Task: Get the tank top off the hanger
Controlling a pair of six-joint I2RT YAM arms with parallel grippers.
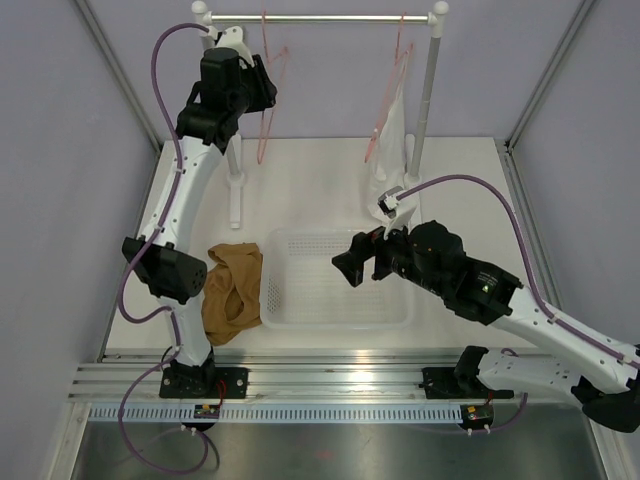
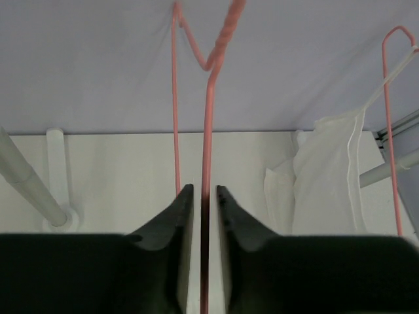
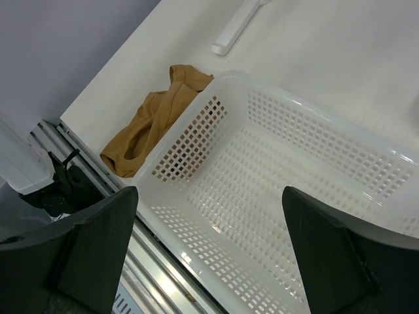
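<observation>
Bright, even light; soft shadows, sharp.

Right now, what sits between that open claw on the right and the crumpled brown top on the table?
The white basket: in the overhead view its near-left part lies between the right gripper and the tank top, which rests against its left wall.

- The top external view looks down from above and behind the arm bases, taking in the whole table (image 1: 300, 160) up to the rail (image 1: 320, 17)
- The left wrist view sits high, facing level toward the back wall, very close to the pink hanger (image 2: 208, 118)
- The right wrist view looks down, close over the basket (image 3: 308, 131); like the overhead view, it shows the tank top (image 3: 147, 124)
</observation>
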